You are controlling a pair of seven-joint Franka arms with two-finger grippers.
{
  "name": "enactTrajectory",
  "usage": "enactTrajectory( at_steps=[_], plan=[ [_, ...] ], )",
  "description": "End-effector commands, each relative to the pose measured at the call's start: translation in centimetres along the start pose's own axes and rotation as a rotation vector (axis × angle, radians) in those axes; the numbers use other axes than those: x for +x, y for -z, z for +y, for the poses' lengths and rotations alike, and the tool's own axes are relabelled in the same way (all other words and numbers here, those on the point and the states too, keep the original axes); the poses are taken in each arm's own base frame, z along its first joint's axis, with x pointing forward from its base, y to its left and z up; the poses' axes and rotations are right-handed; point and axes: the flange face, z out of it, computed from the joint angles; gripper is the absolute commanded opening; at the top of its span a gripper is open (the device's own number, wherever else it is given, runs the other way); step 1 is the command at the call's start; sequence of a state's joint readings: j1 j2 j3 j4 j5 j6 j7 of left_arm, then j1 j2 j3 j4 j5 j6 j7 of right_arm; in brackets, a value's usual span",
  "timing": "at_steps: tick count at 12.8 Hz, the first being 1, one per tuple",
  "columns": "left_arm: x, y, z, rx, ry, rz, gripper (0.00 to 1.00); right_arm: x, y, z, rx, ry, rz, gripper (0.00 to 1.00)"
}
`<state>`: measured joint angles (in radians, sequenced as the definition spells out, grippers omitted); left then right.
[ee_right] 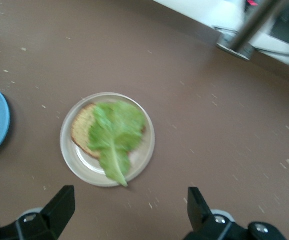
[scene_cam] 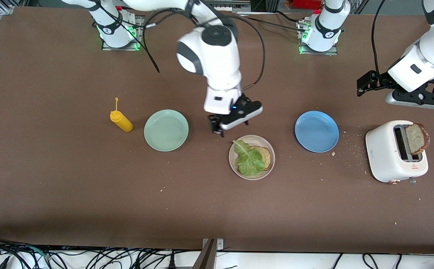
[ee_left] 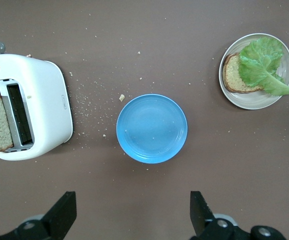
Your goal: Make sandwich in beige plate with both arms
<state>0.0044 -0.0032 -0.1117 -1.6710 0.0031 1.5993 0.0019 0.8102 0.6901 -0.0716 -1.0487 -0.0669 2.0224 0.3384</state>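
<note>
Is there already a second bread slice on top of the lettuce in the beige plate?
No, the lettuce leaf lies uncovered on one bread slice in the beige plate, and another slice sits in the toaster.

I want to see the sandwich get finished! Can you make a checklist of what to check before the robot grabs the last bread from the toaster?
1. Bottom brown bread slice lying on the round beige plate: ok.
2. Crinkled green lettuce leaf on that slice: ok, though its stem end hangs over the rim.
3. Second bread slice standing up out of the white toaster, ready to grab: ok.
4. Left gripper open, empty, over the table by the toaster and the round blue plate: ok.
5. Right gripper open, empty, above the beige plate's edge: not ok, it could block the way in.
</note>
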Motion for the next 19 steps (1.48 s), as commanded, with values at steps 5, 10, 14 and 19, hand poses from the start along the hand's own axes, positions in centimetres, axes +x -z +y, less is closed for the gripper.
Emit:
enactTrajectory(
  at_steps=[5,10,14,19],
  plan=[
    [0.0,0.7,-0.3,0.019,0.000,-0.004,1.00,-1.5,7.9,23.5,-0.068,-0.290,-0.314,1.00],
    [0.0,0.7,-0.2,0.019,-0.001,-0.004,1.00,-6.8,4.9,42.7,-0.056,-0.311,-0.494,1.00],
    [0.0,0.7,-0.3,0.019,0.003,-0.004,1.00,-10.1,4.4,49.3,-0.052,-0.371,-0.549,1.00],
    [0.0,0.7,-0.4,0.019,0.003,-0.004,1.00,-10.7,6.9,49.3,-0.057,-0.391,-0.520,1.00]
  ],
)
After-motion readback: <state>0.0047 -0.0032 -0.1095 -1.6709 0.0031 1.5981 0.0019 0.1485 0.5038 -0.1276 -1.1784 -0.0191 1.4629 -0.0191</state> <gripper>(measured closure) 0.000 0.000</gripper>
